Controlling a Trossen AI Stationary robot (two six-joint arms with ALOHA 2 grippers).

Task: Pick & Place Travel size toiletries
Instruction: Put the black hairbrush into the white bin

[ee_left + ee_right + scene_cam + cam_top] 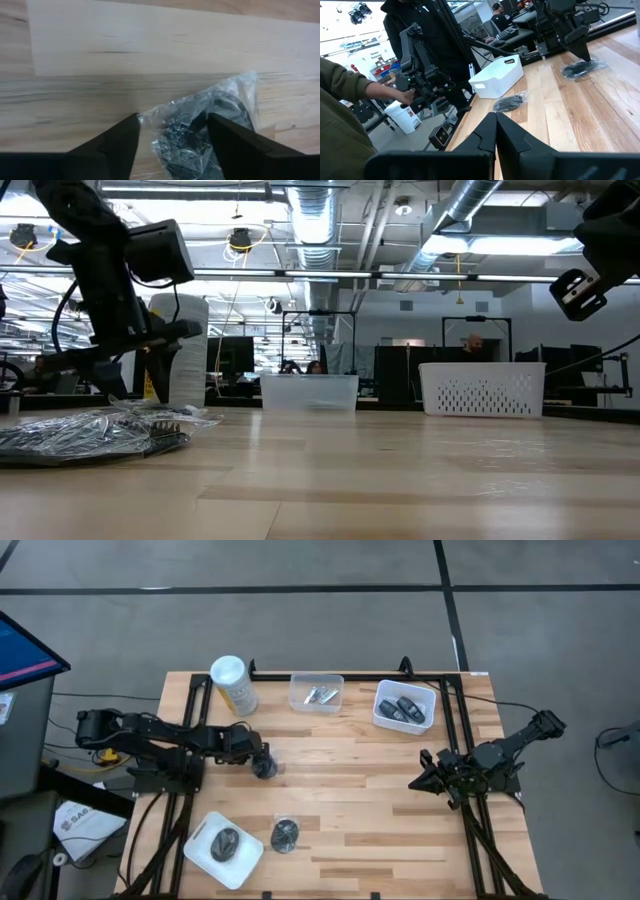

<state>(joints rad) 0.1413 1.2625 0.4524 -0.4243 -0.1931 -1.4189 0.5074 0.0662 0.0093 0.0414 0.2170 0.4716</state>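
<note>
— So what could spoil this pick?

— Mostly the wrapping. The left gripper (172, 131) has its fingers spread to either side of a dark round lump in clear wrapping (205, 130), and the crinkled film bulges out past the lump. If the fingers close on loose film alone, the lump could slide out on the lift, or the plastic could tear. One fingertip also sits right at the film's edge, so a shut could simply nudge the packet sideways across the wooden table (350, 770).

— Is the packet held yet?

— No. The jaws stand apart with the packet lying between them on the boards; nothing is gripped.

— Where is that on the table?

— Left of centre, just below the tall pale-yellow canister (233, 686), where the left gripper (264, 766) comes down. A second wrapped lump (285, 835) lies near the front edge, and a third (225, 843) already rests in the white tray (205, 858) beside it.

— And the other arm?

— The right gripper (424, 780) waits near the right edge with its fingers pressed together, empty, below the white basket (383, 718) that holds dark oblong pieces (404, 709). Silvery tubes (320, 695) sit in the clear bin (298, 700).
</note>
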